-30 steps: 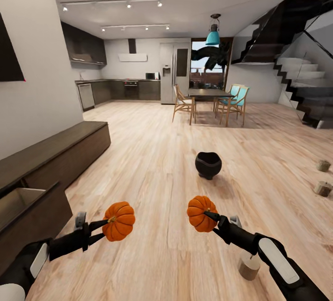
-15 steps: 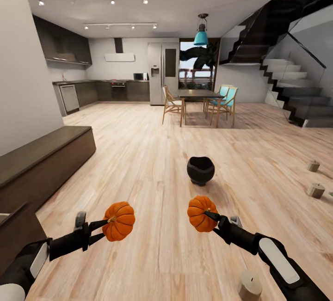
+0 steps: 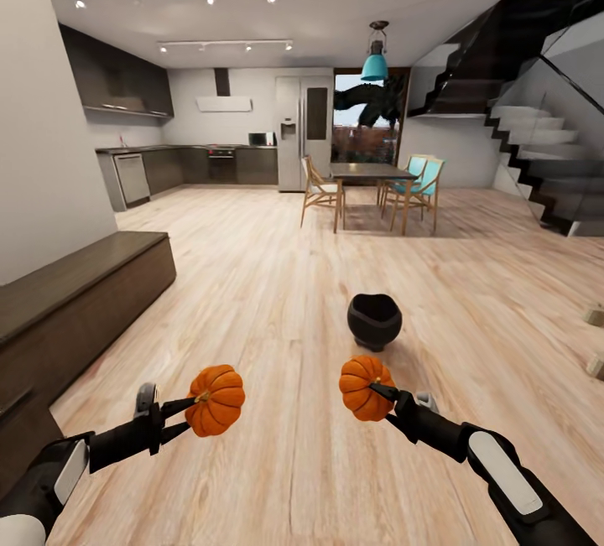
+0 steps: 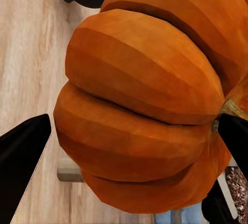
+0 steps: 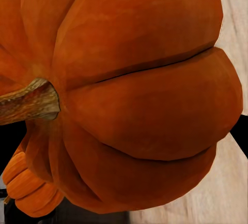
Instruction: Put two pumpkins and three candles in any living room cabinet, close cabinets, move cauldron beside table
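The view had swung rightward. Left gripper [image 3: 186,416] and right gripper [image 3: 382,392] each gripped a pumpkin [image 3: 216,400] [image 3: 361,387], seemingly by its stem; cauldron [image 3: 374,321] stood ahead.

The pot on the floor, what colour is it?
Glossy black; the pot shows best in the head view.

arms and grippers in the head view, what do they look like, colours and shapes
Both arms are glossy black with rounded segments, and each forearm carries an elongated white panel. The left gripper and the right gripper are black, each with two thin tapered fingers. A small grey cylindrical part sits on top of each wrist. No loose cables or printed markings can be made out.
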Controlling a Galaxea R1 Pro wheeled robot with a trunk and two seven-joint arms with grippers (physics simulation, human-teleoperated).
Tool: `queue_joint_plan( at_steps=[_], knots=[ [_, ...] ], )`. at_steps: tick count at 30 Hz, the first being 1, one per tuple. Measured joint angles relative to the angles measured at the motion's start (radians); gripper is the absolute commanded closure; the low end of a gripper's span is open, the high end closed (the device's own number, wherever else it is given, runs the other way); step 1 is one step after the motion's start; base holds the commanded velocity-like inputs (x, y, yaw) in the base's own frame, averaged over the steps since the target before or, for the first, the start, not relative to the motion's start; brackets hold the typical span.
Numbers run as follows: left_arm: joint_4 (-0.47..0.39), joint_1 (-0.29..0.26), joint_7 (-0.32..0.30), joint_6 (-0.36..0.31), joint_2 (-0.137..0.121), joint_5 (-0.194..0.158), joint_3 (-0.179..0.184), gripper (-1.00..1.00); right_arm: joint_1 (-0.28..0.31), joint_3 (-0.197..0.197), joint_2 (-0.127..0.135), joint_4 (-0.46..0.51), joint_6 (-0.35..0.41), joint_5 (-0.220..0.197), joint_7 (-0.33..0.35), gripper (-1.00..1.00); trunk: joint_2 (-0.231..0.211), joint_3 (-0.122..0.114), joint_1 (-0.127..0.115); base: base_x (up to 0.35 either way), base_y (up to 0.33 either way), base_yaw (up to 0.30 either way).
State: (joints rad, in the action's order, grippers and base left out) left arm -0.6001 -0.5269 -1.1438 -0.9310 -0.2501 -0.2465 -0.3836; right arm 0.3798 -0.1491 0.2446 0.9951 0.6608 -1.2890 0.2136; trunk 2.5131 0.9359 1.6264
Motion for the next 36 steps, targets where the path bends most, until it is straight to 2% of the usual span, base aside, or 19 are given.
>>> queue_joint_plan(
  at_steps=[18,36],
  knots=[
    [0.0,0.0,0.0,0.004,0.0,0.006,0.001,1.0,0.0,0.0,-0.002,0.0,0.0,0.003,0.001,1.0,0.0,0.0,0.0,0.019,0.0,0.289],
    [0.0,0.0,0.001,0.005,0.0,0.008,0.001,1.0,0.0,0.0,-0.001,0.0,0.0,0.003,0.001,1.0,0.0,0.0,0.0,0.322,0.06,0.292]
  ],
)
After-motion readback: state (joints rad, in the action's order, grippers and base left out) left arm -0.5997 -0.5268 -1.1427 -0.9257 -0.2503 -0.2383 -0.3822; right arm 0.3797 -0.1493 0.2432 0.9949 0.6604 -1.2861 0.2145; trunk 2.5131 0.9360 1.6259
